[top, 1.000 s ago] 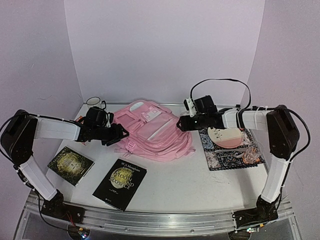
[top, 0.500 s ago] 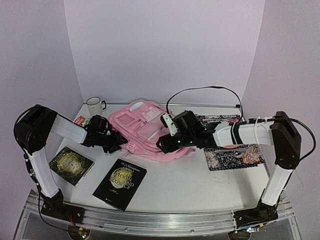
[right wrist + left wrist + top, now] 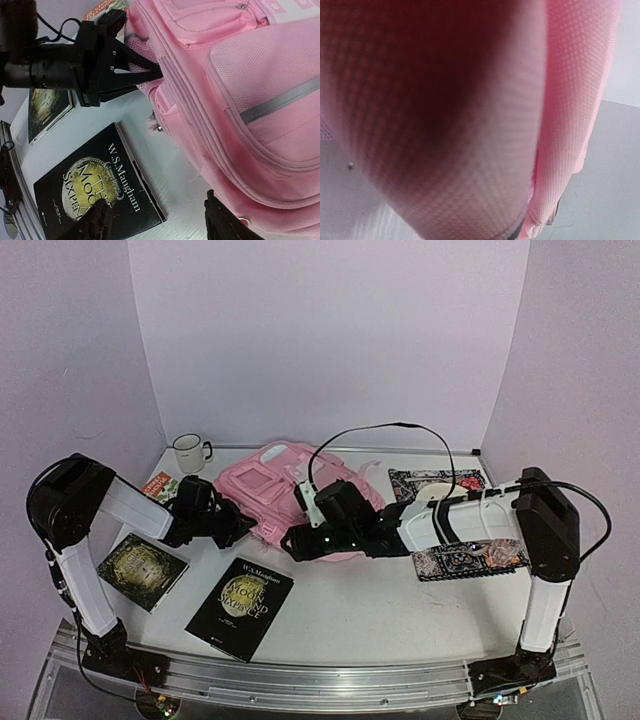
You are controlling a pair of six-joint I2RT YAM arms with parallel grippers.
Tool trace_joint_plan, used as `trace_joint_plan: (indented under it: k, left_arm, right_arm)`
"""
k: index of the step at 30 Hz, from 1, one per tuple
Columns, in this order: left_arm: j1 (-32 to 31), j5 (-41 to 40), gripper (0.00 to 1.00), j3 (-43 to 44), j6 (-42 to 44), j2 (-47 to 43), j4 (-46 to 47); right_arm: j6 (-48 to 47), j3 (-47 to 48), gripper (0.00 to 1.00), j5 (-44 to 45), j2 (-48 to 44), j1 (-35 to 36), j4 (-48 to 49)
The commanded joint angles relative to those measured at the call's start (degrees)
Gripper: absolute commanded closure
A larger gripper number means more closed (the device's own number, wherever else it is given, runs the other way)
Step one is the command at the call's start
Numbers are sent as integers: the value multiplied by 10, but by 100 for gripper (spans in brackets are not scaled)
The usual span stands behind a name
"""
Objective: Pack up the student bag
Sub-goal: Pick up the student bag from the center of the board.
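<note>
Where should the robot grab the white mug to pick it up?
The white mug stands upright, mouth open to the top, so probably pinch its rim from straight above. Its small handle sticks out sideways toward the pink bag, harder to pinch.

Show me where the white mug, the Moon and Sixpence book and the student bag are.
white mug [image 3: 187,456], top external view, on its side wall.
Moon and Sixpence book [image 3: 240,607], top external view, middle of the black cover.
student bag [image 3: 260,75], right wrist view, on the mesh front pocket.
</note>
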Motion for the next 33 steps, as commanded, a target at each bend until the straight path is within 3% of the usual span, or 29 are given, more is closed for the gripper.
trace_joint_plan:
  k: [1, 9, 16, 33]
  left_arm:
    - [-30, -9, 100, 4, -84, -58, 81]
    - [-64, -25, 100, 12, -141, -67, 99]
    - [-77, -34, 100, 13, -154, -78, 104]
    - [-86, -42, 100, 10, -163, -88, 111]
  right_arm:
    - [77, 32, 40, 10, 28, 4, 29]
    - [115, 17, 48, 77, 56, 20, 65]
    - [80, 4, 60, 116, 85, 25, 121]
    - [-17, 21, 71, 249, 160, 51, 212]
